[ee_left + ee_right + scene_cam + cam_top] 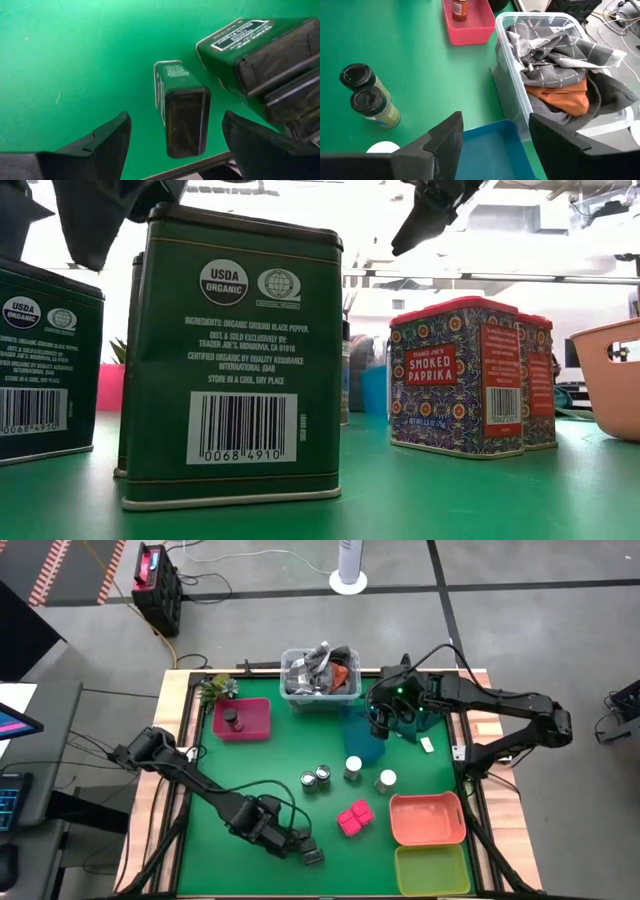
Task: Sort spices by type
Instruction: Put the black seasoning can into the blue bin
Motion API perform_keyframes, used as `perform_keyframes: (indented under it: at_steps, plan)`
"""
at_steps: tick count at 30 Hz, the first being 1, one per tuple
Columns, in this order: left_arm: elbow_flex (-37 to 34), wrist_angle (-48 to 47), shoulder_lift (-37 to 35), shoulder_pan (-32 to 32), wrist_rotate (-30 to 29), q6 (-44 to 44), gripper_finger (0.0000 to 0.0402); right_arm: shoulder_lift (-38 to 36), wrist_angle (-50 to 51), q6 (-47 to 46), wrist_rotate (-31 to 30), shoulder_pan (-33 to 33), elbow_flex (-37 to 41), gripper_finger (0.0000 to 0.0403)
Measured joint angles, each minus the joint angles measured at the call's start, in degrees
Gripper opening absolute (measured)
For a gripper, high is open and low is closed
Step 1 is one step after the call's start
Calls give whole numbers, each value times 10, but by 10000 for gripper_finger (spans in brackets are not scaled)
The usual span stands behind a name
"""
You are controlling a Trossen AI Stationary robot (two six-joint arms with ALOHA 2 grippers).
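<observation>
Dark green pepper tins [235, 360] stand at the table's near edge; one [182, 110] stands below and between my left gripper's [176, 147] open fingers, another [265, 65] beside it. In the high view my left gripper [298, 843] hovers over them. Two pink paprika tins [353, 818] stand mid-table. Two dark-capped jars [315, 778] and two white-capped jars [353, 768] stand behind them. My right gripper [385, 725] is open and empty above a blue tray [490, 145].
A magenta tray [242, 720] at the far left holds a single jar. A clear bin [320, 675] of cloth stands at the far edge. An orange tray [428, 818] and a yellow-green tray [432, 870] sit at the near right.
</observation>
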State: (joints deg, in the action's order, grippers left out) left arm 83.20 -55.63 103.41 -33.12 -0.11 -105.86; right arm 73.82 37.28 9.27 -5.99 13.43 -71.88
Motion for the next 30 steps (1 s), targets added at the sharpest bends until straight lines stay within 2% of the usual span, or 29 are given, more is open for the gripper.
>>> perform_keyframes:
  at_steps: [10,15,19,27,30]
  plan:
    - [0,4,45,-4,18,37,300,0,0,-2,0,-3,0,255]
    - [0,12,46,-3,11,64,291,0,1,-2,0,-3,0,255]
    - [0,14,46,-2,5,78,247,0,0,-2,0,-3,0,255]
    - [0,26,46,-3,8,96,122,0,0,-3,0,-3,0,255]
    - [0,20,43,-3,9,102,115,0,0,-3,0,-3,0,255]
